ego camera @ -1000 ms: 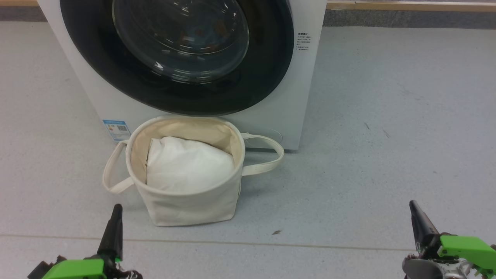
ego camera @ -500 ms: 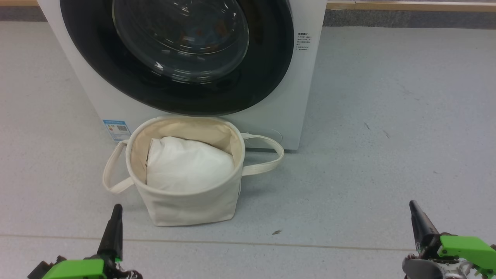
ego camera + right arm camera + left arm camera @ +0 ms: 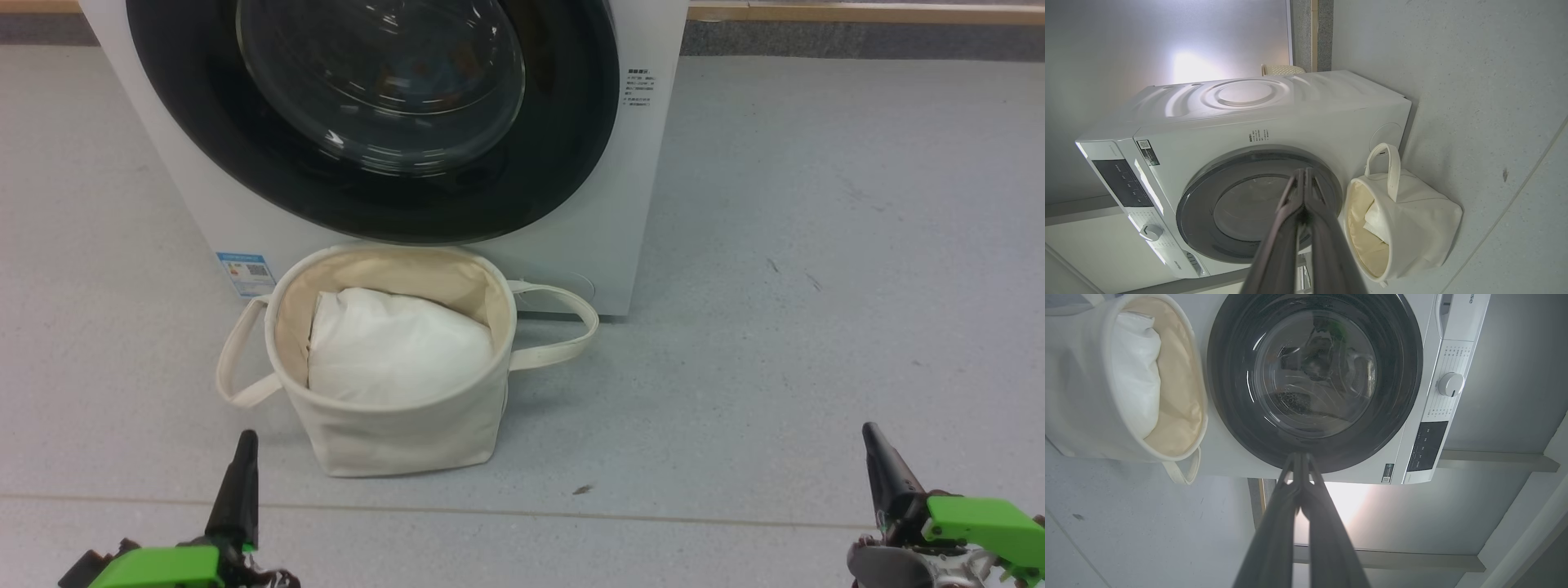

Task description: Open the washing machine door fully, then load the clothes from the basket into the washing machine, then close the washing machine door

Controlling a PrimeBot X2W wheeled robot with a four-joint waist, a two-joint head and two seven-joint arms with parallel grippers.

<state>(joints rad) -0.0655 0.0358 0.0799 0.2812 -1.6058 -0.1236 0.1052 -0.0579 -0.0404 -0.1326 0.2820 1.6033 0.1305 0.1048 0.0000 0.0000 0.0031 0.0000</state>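
Observation:
The washing machine (image 3: pixel 629 212) stands straight ahead, and its glossy black door (image 3: pixel 571 147) lies flat against the front, shut. Dim fabric with orange flecks (image 3: pixel 408 73) shows faintly behind the domed glass. The cream basket (image 3: pixel 392 433) sits on the floor against the machine and holds a plain white pillow-like bundle (image 3: pixel 392 343); no printed garments show in it. My left gripper (image 3: pixel 243 445) is low at the near left, shut and empty, short of the basket. My right gripper (image 3: pixel 872 437) is far to the right, also shut and empty. Both wrist views show the fingers pressed together.
Grey floor spreads around the machine, with a tile seam (image 3: pixel 653 513) running across in front of me and a small dark speck (image 3: pixel 583 489) near it. One basket handle (image 3: pixel 571 327) loops out to the right. The control panel and knob (image 3: pixel 1450 384) sit on the machine's upper front.

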